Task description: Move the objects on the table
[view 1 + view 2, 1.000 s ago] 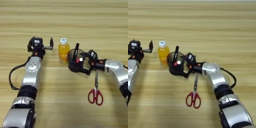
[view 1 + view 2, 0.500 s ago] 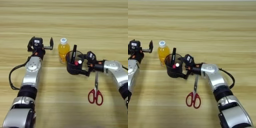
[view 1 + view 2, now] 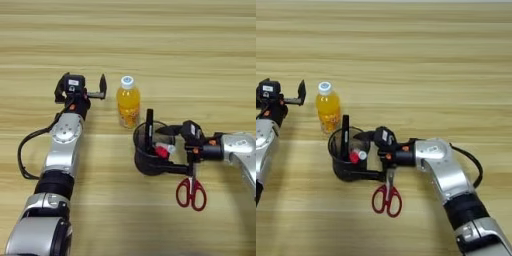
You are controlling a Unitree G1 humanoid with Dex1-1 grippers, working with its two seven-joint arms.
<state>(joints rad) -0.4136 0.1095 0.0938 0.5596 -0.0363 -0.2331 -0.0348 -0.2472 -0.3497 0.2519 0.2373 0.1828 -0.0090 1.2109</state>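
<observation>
Nearest on the worktop [image 3: 200, 45], scissors [image 3: 190, 191] flat, handles toward the robot. Just beyond, right tool [image 3: 367, 155] clamped around the pen cup's [image 3: 150, 156] body, both fingers outside, probably for sliding it. Farther, bottle [image 3: 128, 101] upright beside the cup. Left tool [image 3: 82, 89] wide, empty, idle. Right elbow only in right eye view.

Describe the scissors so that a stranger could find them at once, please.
On the wooden table, look near the right gripper, which holds the black mesh cup. Just below it lie the scissors, the only flat thing, with red handles.
</observation>
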